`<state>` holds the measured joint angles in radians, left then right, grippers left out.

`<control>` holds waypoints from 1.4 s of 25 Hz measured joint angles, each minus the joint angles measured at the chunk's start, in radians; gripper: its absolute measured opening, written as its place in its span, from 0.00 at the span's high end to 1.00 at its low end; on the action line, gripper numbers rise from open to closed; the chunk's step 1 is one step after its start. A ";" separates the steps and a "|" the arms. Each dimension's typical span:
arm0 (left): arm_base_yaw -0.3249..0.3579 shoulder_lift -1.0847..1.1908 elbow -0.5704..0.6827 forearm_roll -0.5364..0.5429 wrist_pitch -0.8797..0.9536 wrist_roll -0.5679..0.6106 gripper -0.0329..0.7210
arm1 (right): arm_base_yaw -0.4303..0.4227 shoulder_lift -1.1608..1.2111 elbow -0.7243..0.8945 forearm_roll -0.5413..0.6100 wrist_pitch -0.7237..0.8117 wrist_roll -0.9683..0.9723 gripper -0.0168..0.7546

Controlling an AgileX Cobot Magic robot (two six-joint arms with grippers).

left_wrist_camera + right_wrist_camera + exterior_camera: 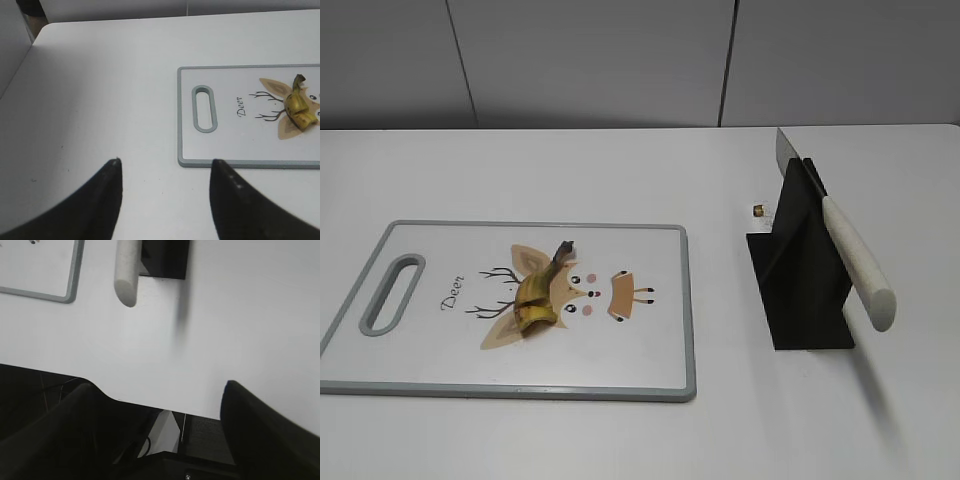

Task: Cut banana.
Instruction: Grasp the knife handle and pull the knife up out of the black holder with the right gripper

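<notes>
A short yellow banana piece (542,297) with a dark stem lies on a white cutting board (440,360) with a grey rim and deer print. It also shows in the left wrist view (298,106), on the board (225,145). A knife with a cream handle (855,262) rests in a black stand (800,290); its handle end (125,275) and the stand (165,257) show in the right wrist view. Neither gripper shows in the exterior view. My left gripper (165,162) is open and empty over bare table left of the board. My right gripper (157,387) is open and empty at the table's front edge.
The white table (640,170) has a small brown object (758,210) behind the stand. The board's handle slot (205,108) faces my left gripper. Below the table's front edge (165,407), dark equipment and cables show.
</notes>
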<state>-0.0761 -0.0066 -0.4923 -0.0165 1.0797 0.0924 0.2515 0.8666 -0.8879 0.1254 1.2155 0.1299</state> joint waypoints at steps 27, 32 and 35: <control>0.000 0.000 0.000 0.001 0.000 0.000 0.24 | 0.180 0.608 -0.292 -0.125 -0.003 0.155 0.21; 0.000 0.000 0.000 0.001 0.000 0.000 0.24 | 0.180 0.677 -0.294 -0.134 -0.003 0.183 0.21; 0.000 0.000 0.000 0.001 0.000 0.000 0.24 | 0.180 0.721 -0.294 -0.135 -0.007 0.190 0.21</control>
<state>-0.0761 -0.0066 -0.4923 -0.0152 1.0797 0.0924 0.4313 1.5876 -1.1816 -0.0095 1.2083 0.3201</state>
